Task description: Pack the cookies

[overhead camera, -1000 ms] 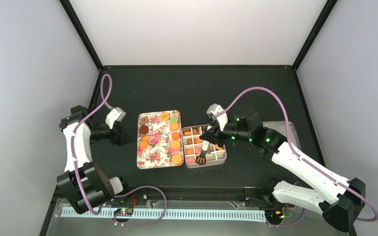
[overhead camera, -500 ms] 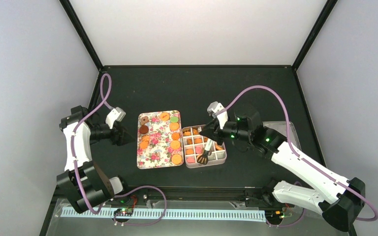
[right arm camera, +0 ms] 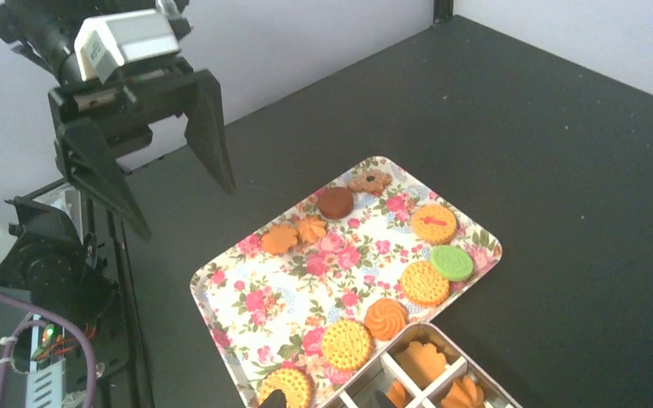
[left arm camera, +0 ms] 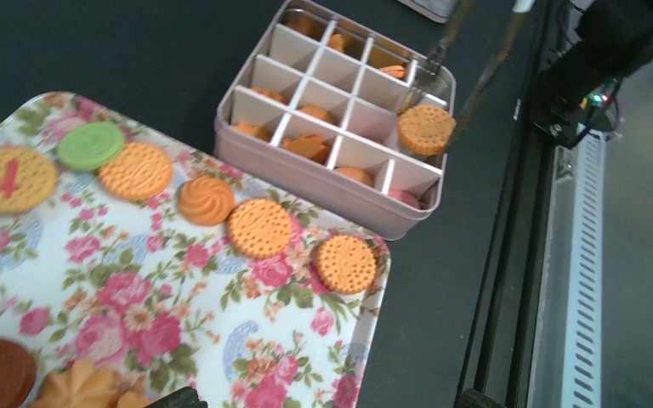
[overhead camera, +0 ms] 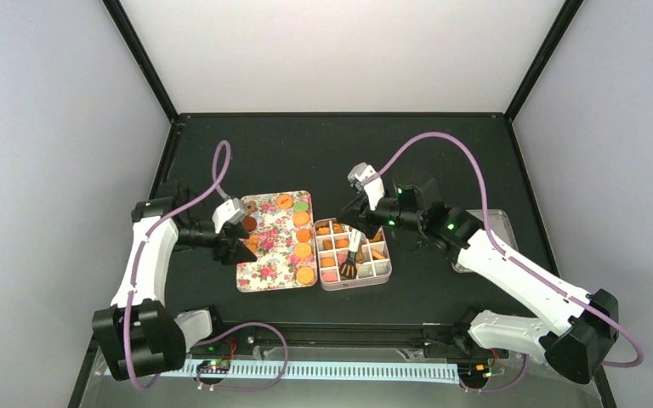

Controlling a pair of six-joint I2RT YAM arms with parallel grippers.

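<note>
Right end effector (overhead camera: 359,231), clenched on the tongs (overhead camera: 353,257), holds one orange cookie (left arm camera: 426,129) over the near row of the partly filled divided box (left arm camera: 306,174), while about ten cookies (left arm camera: 260,227) lie unpacked on the floral tray (left arm camera: 136,297) beside the released left end effector (overhead camera: 240,245).

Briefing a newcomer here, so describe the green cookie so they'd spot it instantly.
Start at the flower-patterned tray beside the divided tin. A row of round cookies runs along the tray's edge nearest the tin. The green cookie lies at that row's far end, the only green one among orange ones.
</note>
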